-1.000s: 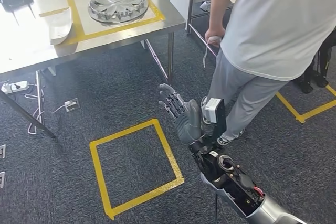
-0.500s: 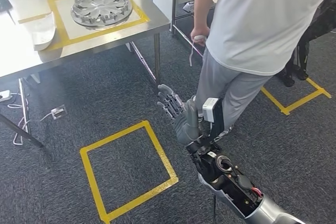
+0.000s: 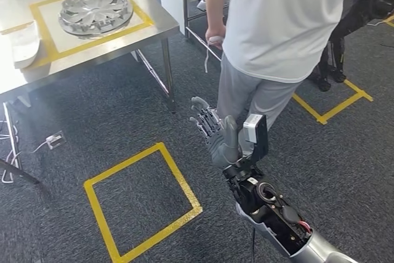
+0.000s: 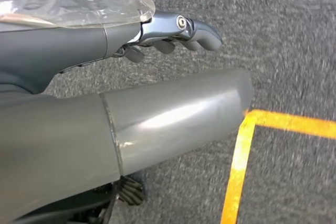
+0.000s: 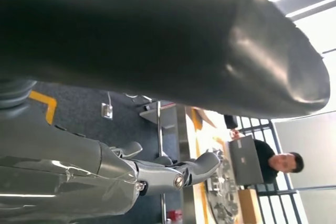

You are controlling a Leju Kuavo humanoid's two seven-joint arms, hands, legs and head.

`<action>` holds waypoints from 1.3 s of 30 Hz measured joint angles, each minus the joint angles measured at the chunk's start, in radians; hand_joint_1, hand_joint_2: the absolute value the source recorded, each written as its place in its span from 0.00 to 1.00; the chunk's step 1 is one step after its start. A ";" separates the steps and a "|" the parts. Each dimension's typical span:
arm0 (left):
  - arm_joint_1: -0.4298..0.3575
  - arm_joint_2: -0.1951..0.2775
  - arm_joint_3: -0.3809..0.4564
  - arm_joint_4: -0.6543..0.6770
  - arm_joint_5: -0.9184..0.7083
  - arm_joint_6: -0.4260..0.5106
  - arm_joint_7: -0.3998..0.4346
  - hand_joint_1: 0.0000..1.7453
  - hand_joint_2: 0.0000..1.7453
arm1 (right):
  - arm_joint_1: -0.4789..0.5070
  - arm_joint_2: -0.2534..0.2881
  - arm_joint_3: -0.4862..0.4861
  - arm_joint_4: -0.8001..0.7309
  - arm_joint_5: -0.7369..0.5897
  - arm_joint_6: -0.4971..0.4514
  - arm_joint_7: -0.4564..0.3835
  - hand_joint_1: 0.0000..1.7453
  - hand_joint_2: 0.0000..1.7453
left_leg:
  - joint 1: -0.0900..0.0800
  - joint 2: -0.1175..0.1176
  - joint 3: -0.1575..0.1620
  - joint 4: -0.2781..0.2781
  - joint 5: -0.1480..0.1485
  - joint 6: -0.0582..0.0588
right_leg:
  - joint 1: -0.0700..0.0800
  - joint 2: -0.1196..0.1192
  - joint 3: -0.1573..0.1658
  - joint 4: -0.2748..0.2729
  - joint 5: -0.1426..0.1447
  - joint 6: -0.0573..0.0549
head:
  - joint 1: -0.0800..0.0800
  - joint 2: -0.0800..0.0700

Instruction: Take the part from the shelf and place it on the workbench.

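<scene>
While the wheel cover already lies inside the yellow tape frame near the desk's right edge, the right hand hangs spread and empty over carpet, apparently finished placing it.

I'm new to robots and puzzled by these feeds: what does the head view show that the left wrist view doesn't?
Head view alone: the round silver wheel cover on the steel workbench, a person in a white shirt, and the open right hand. Left wrist view alone: the open left hand, close up. Both: dark grey carpet with yellow floor tape.
</scene>
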 joint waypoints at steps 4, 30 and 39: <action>-0.005 0.000 0.000 0.000 -0.004 -0.001 0.004 0.00 0.00 | -0.002 0.000 0.000 -0.001 -0.002 0.000 0.001 0.00 0.00 | 0.005 -0.059 -0.097 0.213 -0.112 -0.011 | -0.003 0.033 -0.004 -0.006 0.010 -0.019 | -0.013 0.000; -0.014 -0.004 0.000 0.000 -0.015 0.006 0.020 0.00 0.00 | 0.012 0.000 -0.020 0.002 -0.006 0.011 -0.011 0.00 0.00 | 0.000 0.042 0.018 -0.008 -0.006 -0.002 | -0.001 -0.008 -0.016 0.003 0.009 0.006 | -0.001 0.000; -0.006 -0.001 0.000 0.000 -0.013 0.007 0.019 0.00 0.00 | 0.004 0.000 -0.018 0.009 -0.006 0.018 -0.009 0.00 0.00 | 0.007 -0.081 -0.101 0.214 -0.071 -0.008 | -0.004 0.099 -0.019 -0.002 0.022 -0.018 | -0.016 0.000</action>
